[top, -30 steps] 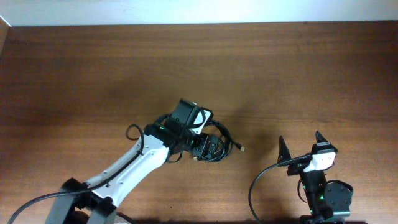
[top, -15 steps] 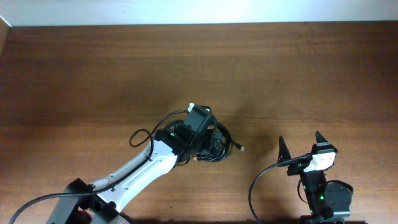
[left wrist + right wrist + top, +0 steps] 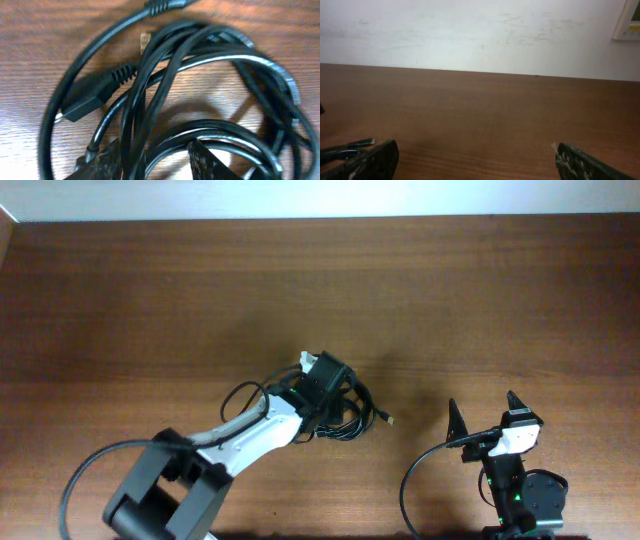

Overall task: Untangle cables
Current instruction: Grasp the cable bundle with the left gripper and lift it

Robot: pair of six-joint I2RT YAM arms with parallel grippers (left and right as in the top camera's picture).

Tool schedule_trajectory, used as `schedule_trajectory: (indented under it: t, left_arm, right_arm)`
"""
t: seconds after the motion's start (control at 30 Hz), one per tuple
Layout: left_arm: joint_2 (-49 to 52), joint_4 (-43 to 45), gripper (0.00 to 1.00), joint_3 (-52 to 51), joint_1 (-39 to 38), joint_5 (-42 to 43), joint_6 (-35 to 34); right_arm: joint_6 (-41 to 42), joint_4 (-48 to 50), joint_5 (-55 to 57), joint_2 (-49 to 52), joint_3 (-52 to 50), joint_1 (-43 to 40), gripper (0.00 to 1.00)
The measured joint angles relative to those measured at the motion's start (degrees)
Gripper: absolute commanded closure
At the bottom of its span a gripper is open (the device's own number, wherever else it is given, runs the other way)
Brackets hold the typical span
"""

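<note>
The cables (image 3: pixel 356 408) lie as one black tangle of loops on the wooden table (image 3: pixel 150 300), with a small gold plug end (image 3: pixel 389 419) sticking out to the right. My left gripper (image 3: pixel 334 406) is down on the tangle's left part. In the left wrist view the cables (image 3: pixel 220 55) fill the frame, with a black plug (image 3: pixel 90 97) at the left. My left gripper (image 3: pixel 155 146) has several strands running between its fingers, and bare wood still shows in the gap. My right gripper (image 3: pixel 481 402) stands open and empty to the right, apart from the tangle.
The right wrist view has my right gripper (image 3: pixel 475 147) over bare wood, a cable end (image 3: pixel 350 146) at its far left and a white wall (image 3: pixel 480 30) behind. The arms' own thicker black leads (image 3: pixel 415 480) curve near both bases.
My left arm has settled lower onto the tangle, and its jaws have narrowed around some strands. The right arm has not moved.
</note>
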Motion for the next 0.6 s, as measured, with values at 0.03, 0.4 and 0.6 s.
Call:
schedule_trajectory:
  t: [0.03, 0.4, 0.6]
  left_arm:
    - [1.1, 0.0, 0.55, 0.0, 0.0, 0.2, -0.1]
    - [0.9, 0.2, 1.00, 0.1, 0.0, 0.7, -0.3]
    - [-23.7, -1.2, 1.00, 0.1, 0.0, 3.7, 10.4]
  right_arm:
    - [0.0, 0.0, 0.0, 0.0, 0.0, 0.0, 0.01]
    - [0.0, 0.0, 0.0, 0.0, 0.0, 0.0, 0.01]
    - [0.0, 0.0, 0.0, 0.0, 0.0, 0.0, 0.01]
